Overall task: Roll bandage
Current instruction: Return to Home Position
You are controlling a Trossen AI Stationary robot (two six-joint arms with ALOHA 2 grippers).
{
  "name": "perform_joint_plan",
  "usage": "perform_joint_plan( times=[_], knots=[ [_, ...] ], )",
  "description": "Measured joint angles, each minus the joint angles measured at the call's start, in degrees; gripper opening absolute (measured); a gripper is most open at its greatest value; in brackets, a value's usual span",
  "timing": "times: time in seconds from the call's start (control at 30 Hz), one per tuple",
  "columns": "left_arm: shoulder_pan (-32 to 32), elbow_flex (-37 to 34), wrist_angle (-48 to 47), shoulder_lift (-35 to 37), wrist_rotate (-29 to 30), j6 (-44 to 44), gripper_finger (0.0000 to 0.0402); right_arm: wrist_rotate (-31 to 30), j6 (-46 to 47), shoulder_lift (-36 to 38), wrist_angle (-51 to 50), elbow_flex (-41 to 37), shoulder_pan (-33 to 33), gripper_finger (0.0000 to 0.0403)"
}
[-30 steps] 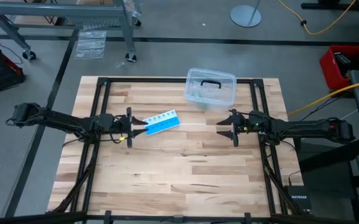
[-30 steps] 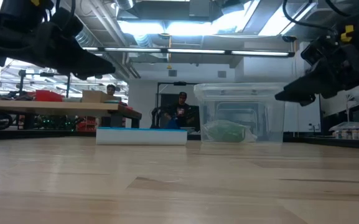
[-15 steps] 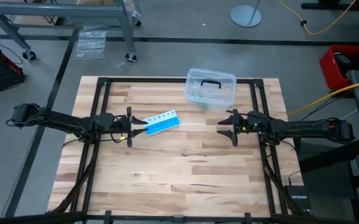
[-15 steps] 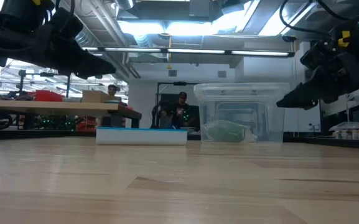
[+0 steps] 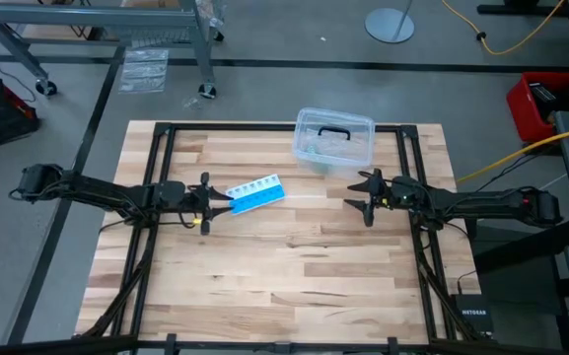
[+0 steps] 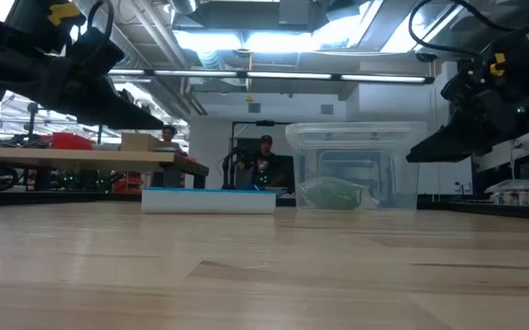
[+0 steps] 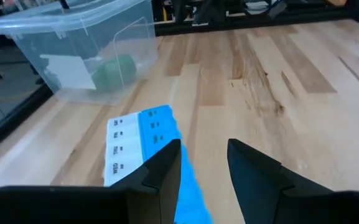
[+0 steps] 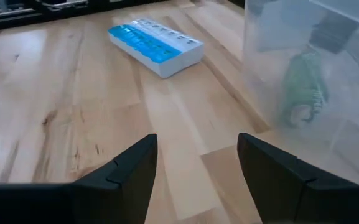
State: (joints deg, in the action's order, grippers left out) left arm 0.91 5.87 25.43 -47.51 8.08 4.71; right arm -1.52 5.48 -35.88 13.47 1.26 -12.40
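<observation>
Green bandage [image 8: 300, 87] inside clear box [image 5: 301, 143], seen by wrist views, not overhead, left gripper [image 7: 204, 152] and right gripper [image 8: 198, 142] spread, empty

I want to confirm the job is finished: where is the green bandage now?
In the low view, the green bandage lies inside the lidded clear box, which stands right of the blue pill organizer.

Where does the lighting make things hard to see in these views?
Low view: bright ceiling lights backlight the scene, so the left hand and right hand show only as dark shapes. Right wrist view: the box wall veils the bandage. High view: even light on the table.
</observation>
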Motion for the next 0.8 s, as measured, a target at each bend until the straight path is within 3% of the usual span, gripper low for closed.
perform_joint_plan(
  times=[0.4,0.8],
  knots=[
    [0.0,0.0,-5.5,0.0,0.0,1.0,0.0124,-10.6,-0.1,0.0,-3.8,0.0,0.0,0.0227],
    [0.0,0.0,-11.8,0.0,0.1,-7.8,0.0124,-10.9,0.5,0.0,-9.6,0.0,0.0,0.0227]
  ],
)
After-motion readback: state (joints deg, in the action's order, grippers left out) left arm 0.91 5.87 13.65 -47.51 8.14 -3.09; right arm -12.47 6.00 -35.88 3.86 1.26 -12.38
